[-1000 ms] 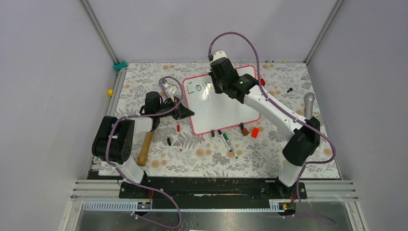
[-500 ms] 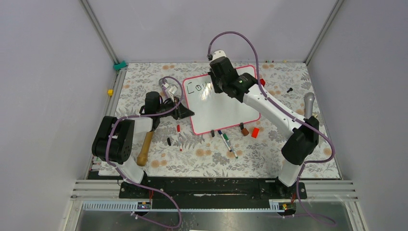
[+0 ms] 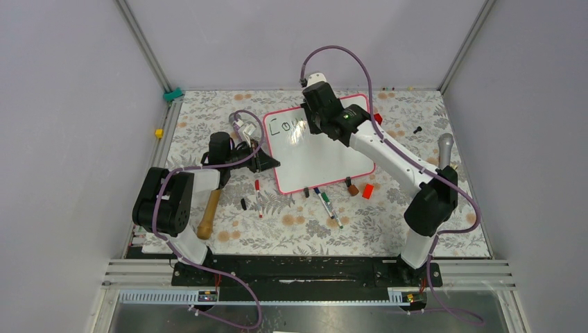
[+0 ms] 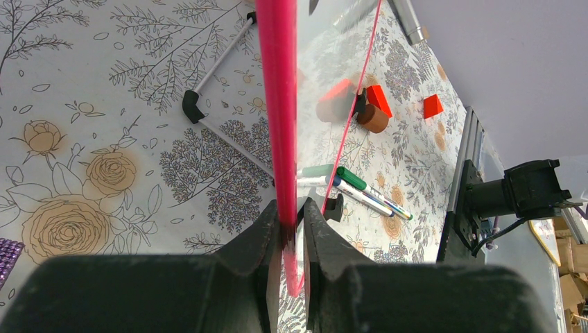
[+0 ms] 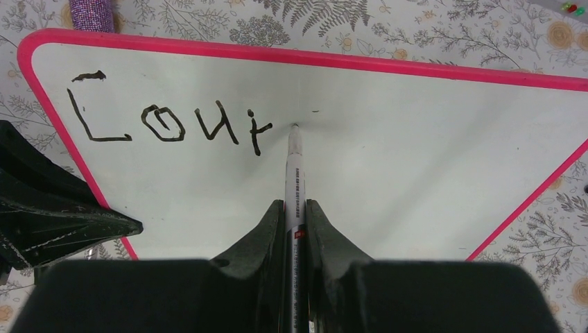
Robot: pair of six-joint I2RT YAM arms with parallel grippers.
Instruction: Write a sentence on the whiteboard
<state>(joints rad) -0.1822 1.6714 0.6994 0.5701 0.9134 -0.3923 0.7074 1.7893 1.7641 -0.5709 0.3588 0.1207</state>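
Note:
The whiteboard (image 3: pixel 322 156) stands tilted on the floral table, white with a pink frame. My left gripper (image 3: pixel 267 164) is shut on the whiteboard's near-left edge; in the left wrist view the pink frame (image 4: pixel 277 104) runs up from between the jaws of that gripper (image 4: pixel 292 208). My right gripper (image 3: pixel 313 123) hovers over the board's top part, shut on a grey marker (image 5: pixel 295 173). The marker's tip touches the board just right of the black lettering "Cour" (image 5: pixel 166 125), the only part of the sentence on the whiteboard (image 5: pixel 416 159).
Loose markers (image 3: pixel 326 201), a brown cylinder (image 3: pixel 353 189) and a red block (image 3: pixel 367 191) lie just below the board. A red pen (image 3: pixel 258 194) and a black cap (image 3: pixel 244 203) lie near the left gripper. A wooden-handled tool (image 3: pixel 208 214) rests at the left, a metal one (image 3: pixel 446 149) at the right.
The right arm has shifted very slightly over the board. The left arm and the board have not moved.

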